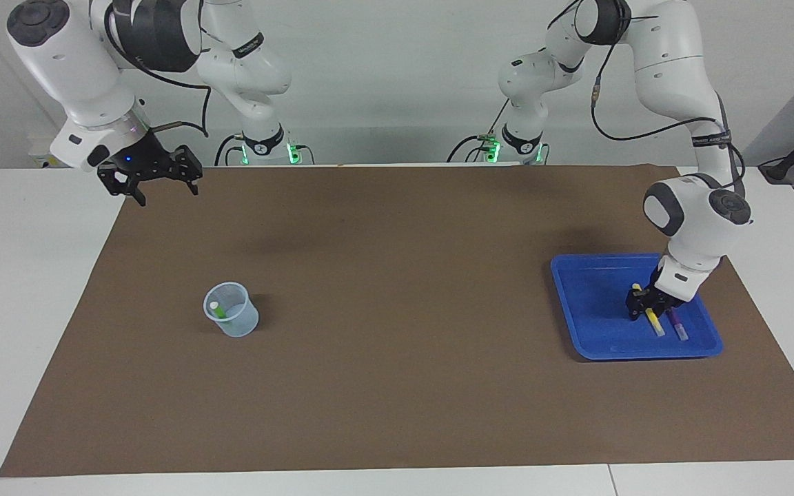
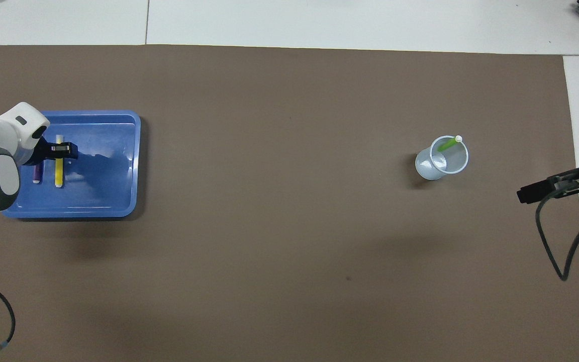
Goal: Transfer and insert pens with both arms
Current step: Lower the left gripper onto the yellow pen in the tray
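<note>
The yellow pen point(image 1: 654, 322) and the dark purple pen point(image 1: 677, 325) lie side by side in the blue tray point(image 1: 590, 303) toward the left arm's end of the table. My left gripper point(image 1: 647, 305) is down in the tray, straddling the yellow pen point(image 2: 59, 173) near its middle, with the purple pen point(image 2: 37, 173) just beside it. The pen still rests on the tray floor. The green pen point(image 1: 218, 311) stands tilted in the clear cup point(image 1: 233, 320) toward the right arm's end. My right gripper point(image 1: 152, 176) hangs open and empty, high over the mat's edge near its base.
The tray point(image 2: 108, 166) and the cup point(image 2: 432, 168) sit far apart on the brown mat point(image 1: 397, 310). White table surrounds the mat. My two white arms with green-lit bases point(image 1: 266, 148) stand at the robots' end. A cable loops beside the right gripper point(image 2: 525, 193).
</note>
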Controlling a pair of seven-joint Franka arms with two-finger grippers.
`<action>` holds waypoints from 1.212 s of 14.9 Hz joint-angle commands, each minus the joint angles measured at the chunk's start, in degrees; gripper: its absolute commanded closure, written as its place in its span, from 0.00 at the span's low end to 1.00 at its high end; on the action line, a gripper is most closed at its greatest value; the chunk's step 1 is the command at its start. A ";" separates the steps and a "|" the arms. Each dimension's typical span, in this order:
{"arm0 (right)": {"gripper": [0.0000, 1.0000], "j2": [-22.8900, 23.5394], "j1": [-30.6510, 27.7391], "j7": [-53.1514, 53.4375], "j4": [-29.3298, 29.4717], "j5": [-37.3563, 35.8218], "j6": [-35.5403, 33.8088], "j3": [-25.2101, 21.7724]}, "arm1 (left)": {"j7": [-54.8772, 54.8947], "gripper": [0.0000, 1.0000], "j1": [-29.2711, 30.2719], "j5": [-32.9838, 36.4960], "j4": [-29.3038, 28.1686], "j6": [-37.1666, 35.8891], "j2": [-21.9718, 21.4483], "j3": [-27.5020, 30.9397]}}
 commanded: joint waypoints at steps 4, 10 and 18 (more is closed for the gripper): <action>0.00 -1.66 0.27 -0.73 -1.60 -1.73 0.27 0.43 | -0.49 0.78 0.08 1.40 -1.09 0.86 -0.21 0.38; 0.00 -1.75 -0.26 -0.91 -1.86 -1.73 0.36 0.43 | -0.75 1.00 0.25 1.31 -0.74 0.08 -0.21 0.37; 0.00 -2.45 -0.25 -1.43 -3.70 -1.56 1.24 0.43 | -11.54 1.00 -2.29 -4.92 11.74 -13.98 1.29 0.29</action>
